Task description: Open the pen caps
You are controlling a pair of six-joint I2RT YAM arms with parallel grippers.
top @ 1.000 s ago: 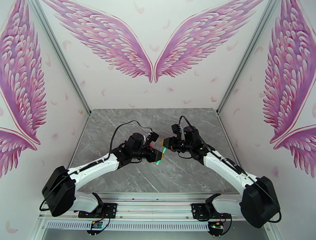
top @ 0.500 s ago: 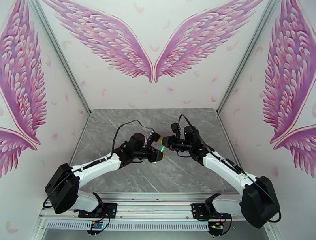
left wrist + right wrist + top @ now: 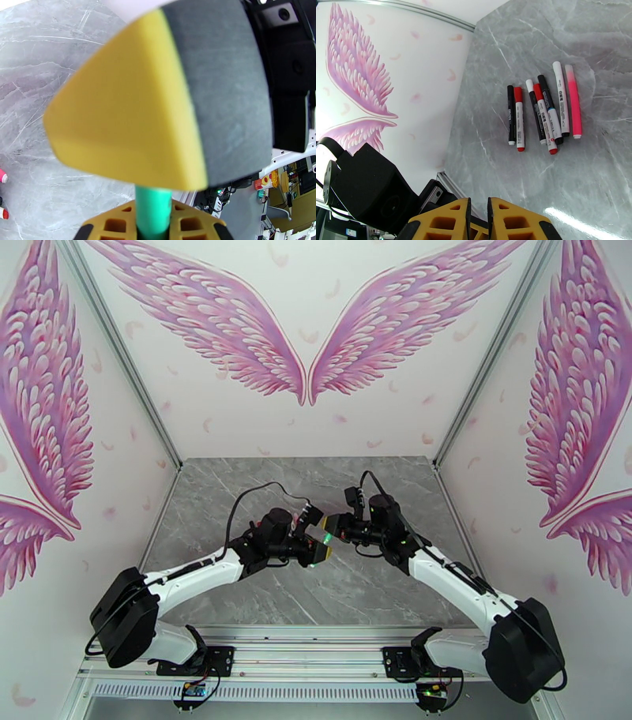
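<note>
Above the table's middle my two grippers meet tip to tip. A green pen (image 3: 324, 538) spans the short gap between them. In the left wrist view its green barrel (image 3: 153, 207) rises from my left gripper (image 3: 153, 227), which is shut on it, and runs behind the big yellow-and-grey finger (image 3: 158, 110) of the right gripper. My right gripper (image 3: 478, 215) is shut, with only a thin slit between its yellow fingers, and no pen in it. I cannot tell which end carries the cap. Several capped pens (image 3: 541, 112) lie side by side on the marble.
The lying pens include a black one (image 3: 510, 114), a red-capped one (image 3: 519, 118) and a pink one (image 3: 573, 102). Three pen ends (image 3: 2, 176) peek in at the left wrist view's left edge. Winged walls (image 3: 304, 358) enclose the grey table (image 3: 237, 595) on three sides.
My left gripper has closed on the green pen and its arm has edged toward the right gripper. The right gripper stays shut and has barely moved.
</note>
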